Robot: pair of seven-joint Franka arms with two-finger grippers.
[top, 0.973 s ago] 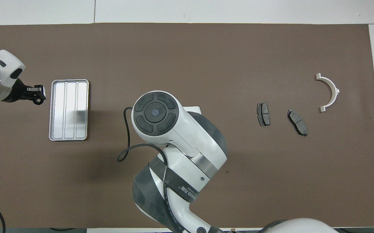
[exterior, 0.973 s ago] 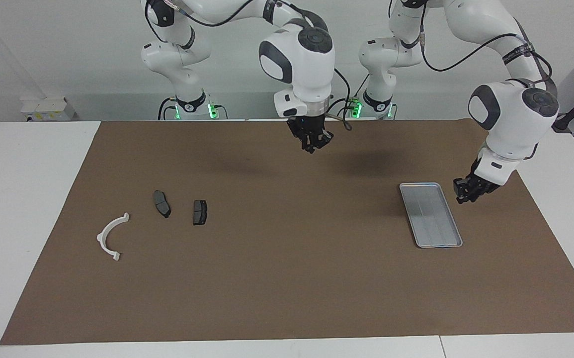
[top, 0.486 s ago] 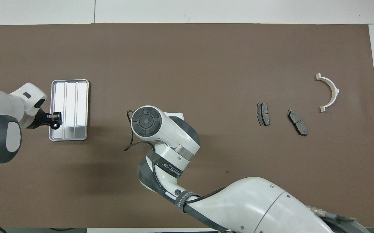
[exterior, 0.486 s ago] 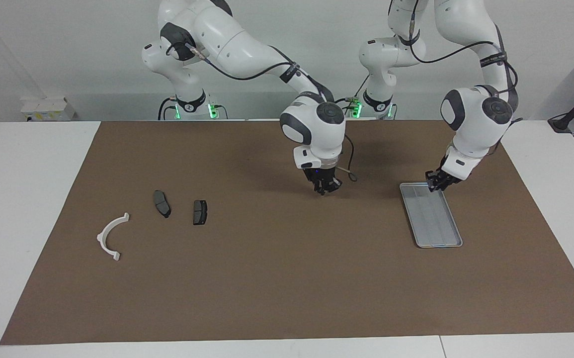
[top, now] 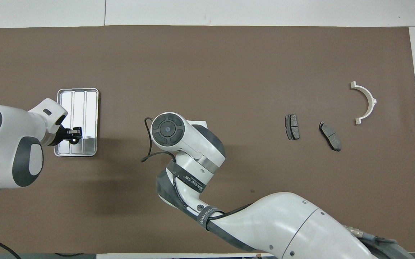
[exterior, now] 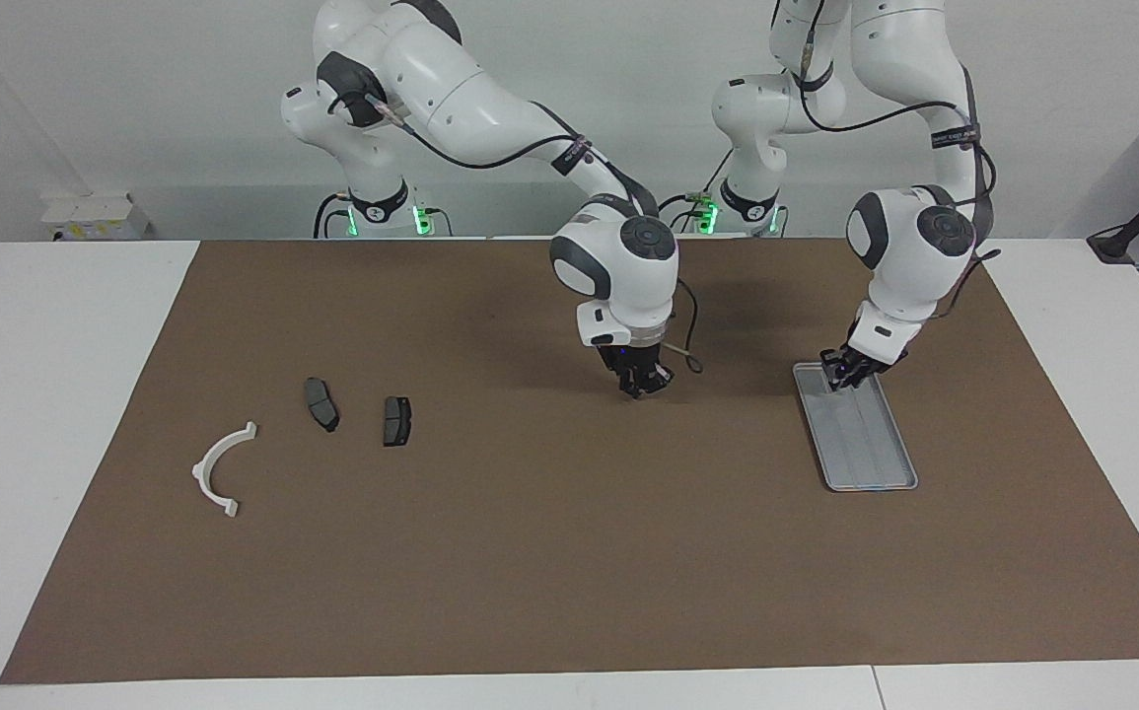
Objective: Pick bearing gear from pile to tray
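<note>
The silver ribbed tray (exterior: 872, 449) (top: 78, 104) lies on the brown mat toward the left arm's end. My left gripper (exterior: 838, 373) (top: 74, 135) hangs low over the tray's end nearest the robots, shut on a small dark round piece, the bearing gear. The pile lies toward the right arm's end: a white arc bracket (exterior: 201, 469) (top: 371, 101) and two dark brake pads (exterior: 320, 403) (top: 292, 126). My right gripper (exterior: 640, 384) hovers low over the middle of the mat, shut on something small. Its own wrist hides it in the overhead view.
The second brake pad (exterior: 396, 421) (top: 330, 136) lies between the first pad and the table's middle. A black cable loops off the right wrist (top: 146, 144). A tiny dark speck (top: 252, 191) sits on the mat close to the robots.
The left gripper swung in from beside the tray to over its end nearest the robots and came lower. The right gripper dropped toward the mat's middle. The pile has not moved.
</note>
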